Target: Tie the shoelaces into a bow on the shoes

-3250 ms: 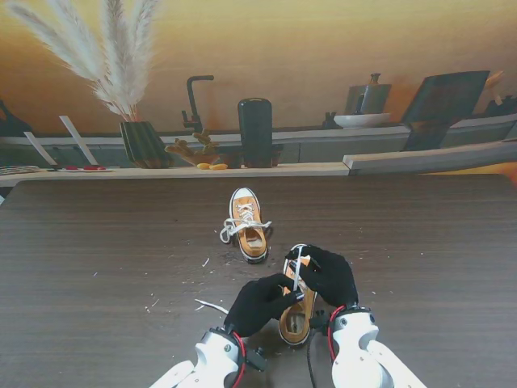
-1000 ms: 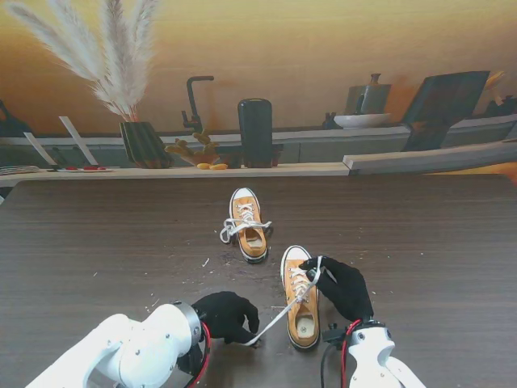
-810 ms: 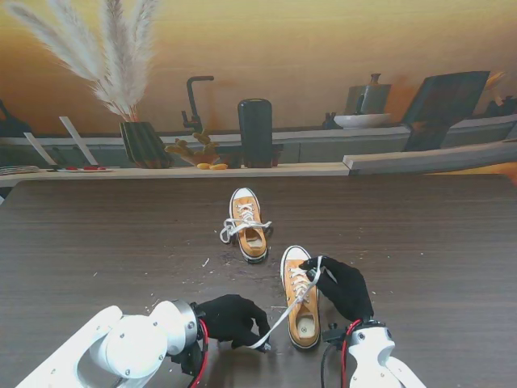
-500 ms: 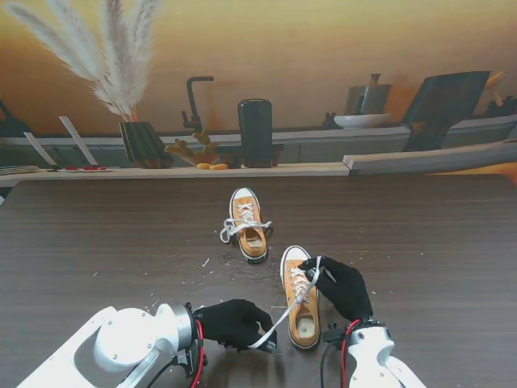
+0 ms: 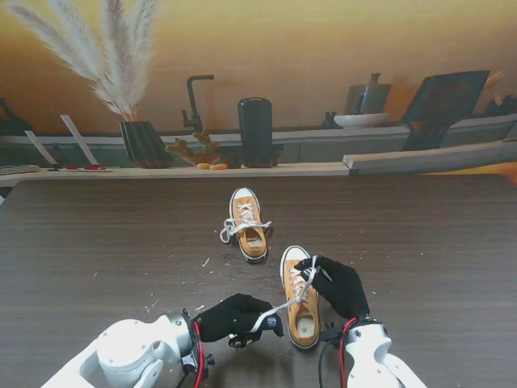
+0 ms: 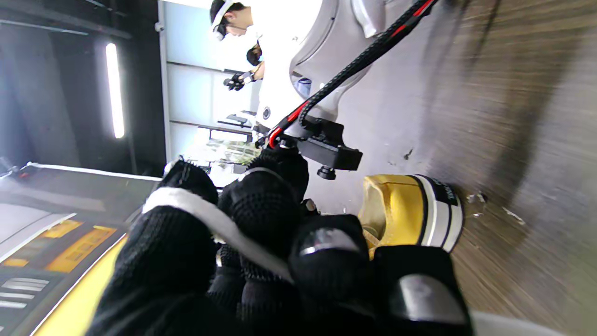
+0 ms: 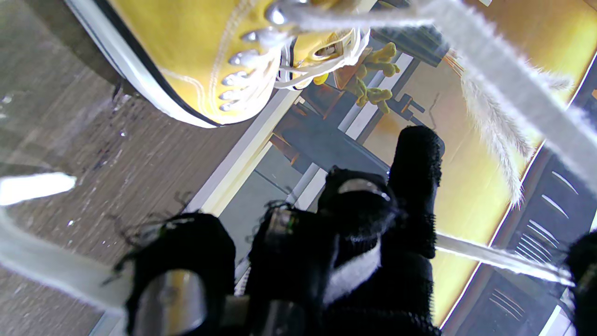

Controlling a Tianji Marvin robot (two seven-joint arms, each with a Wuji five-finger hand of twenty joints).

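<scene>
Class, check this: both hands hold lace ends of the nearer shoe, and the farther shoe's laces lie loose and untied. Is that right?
One slip. The farther shoe already carries a tied bow, as the stand view shows. The rest holds: the left hand and right hand each hold a lace end of the nearer shoe.

Dark wood-grain table (image 5: 97,234) in front of me. Two yellow sneakers sit on it: the near shoe (image 5: 300,309) close to me, the far shoe (image 5: 246,225) farther off, plus little white specks (image 5: 203,263) scattered between.
</scene>
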